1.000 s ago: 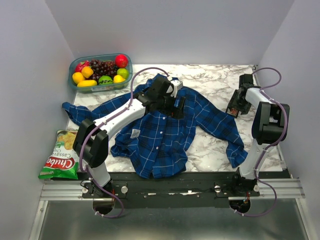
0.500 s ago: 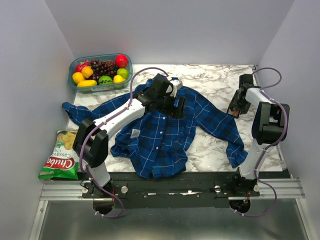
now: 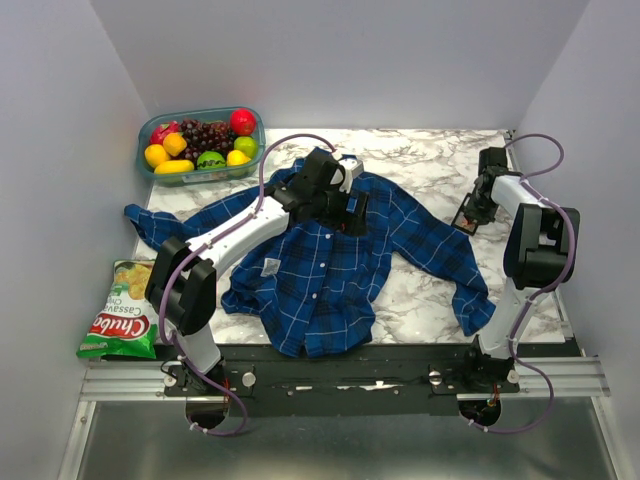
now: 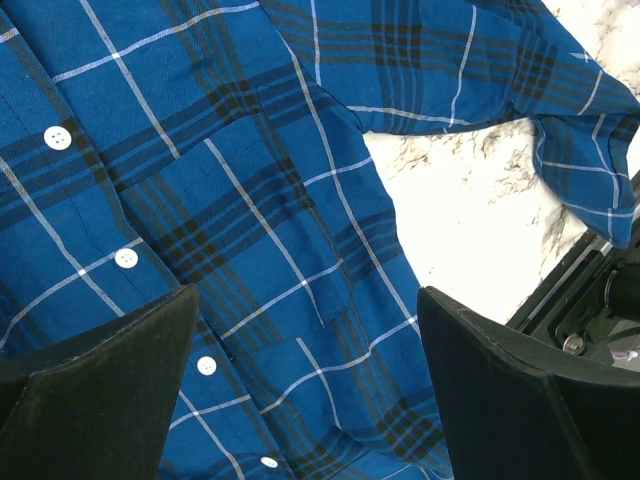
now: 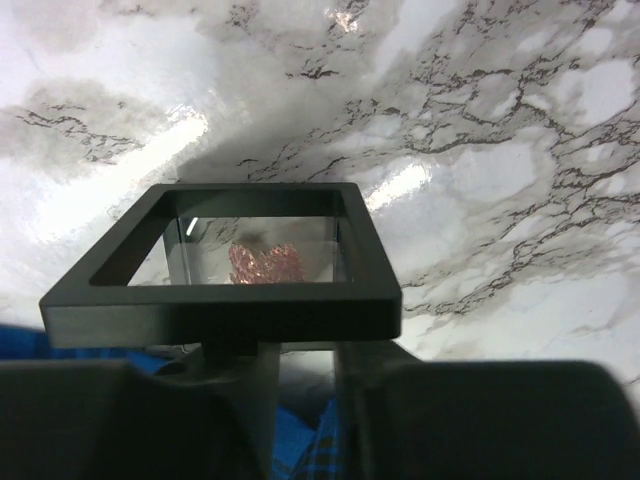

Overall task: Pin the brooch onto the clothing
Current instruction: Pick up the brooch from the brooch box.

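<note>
Right gripper (image 5: 300, 385) seemingly pinches the black case (image 5: 220, 300); brooch (image 5: 265, 262) inside, just ahead.

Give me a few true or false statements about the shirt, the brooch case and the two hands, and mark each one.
1. The salmon-red brooch lies inside the black square frame case. True.
2. The left hand is shut on the blue plaid button-up shirt. False: it hangs open above the shirt.
3. The right hand grips the case by its near edge. True.
4. The green chip bag lies on the shirt. False: it lies apart from it, at the near left.
</note>
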Controlling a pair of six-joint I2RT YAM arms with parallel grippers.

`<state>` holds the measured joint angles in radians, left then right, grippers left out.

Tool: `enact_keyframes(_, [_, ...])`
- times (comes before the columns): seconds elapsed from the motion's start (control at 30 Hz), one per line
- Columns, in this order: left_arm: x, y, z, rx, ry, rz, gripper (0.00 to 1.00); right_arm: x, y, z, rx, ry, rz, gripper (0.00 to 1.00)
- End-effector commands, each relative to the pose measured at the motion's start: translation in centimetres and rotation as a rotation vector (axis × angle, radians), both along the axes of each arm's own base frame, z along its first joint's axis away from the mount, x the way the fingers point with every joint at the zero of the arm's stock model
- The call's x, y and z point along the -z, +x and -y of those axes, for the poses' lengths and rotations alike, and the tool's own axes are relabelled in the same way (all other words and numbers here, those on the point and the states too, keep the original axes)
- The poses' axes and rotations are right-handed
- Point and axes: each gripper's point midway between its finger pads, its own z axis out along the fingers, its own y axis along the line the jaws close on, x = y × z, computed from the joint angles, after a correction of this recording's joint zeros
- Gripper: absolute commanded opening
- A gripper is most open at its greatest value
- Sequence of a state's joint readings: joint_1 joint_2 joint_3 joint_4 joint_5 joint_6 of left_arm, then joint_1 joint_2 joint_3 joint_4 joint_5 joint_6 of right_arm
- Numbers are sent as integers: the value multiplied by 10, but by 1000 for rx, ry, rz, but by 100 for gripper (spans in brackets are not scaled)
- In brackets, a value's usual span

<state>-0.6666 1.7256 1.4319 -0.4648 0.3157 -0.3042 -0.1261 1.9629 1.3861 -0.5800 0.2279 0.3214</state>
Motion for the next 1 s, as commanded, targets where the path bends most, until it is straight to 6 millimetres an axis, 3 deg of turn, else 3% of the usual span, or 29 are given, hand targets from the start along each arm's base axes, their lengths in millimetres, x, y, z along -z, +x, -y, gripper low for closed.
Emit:
enact_keyframes(0.0, [-18, -3, 0, 9, -47, 22, 99, 5, -5, 0, -6, 3, -31, 23])
enact_keyframes(0.3, [-19, -1, -1, 3, -50, 22, 99, 1, -13, 1, 0, -9, -16, 19])
enact_keyframes(0.53, [-18, -1, -2, 2, -52, 18, 99, -16, -8, 0, 14, -3, 44, 17])
enact_keyframes(0.97, [-17, 0, -2, -1, -50, 13, 99, -23, -6, -8, 30, 42, 90, 10])
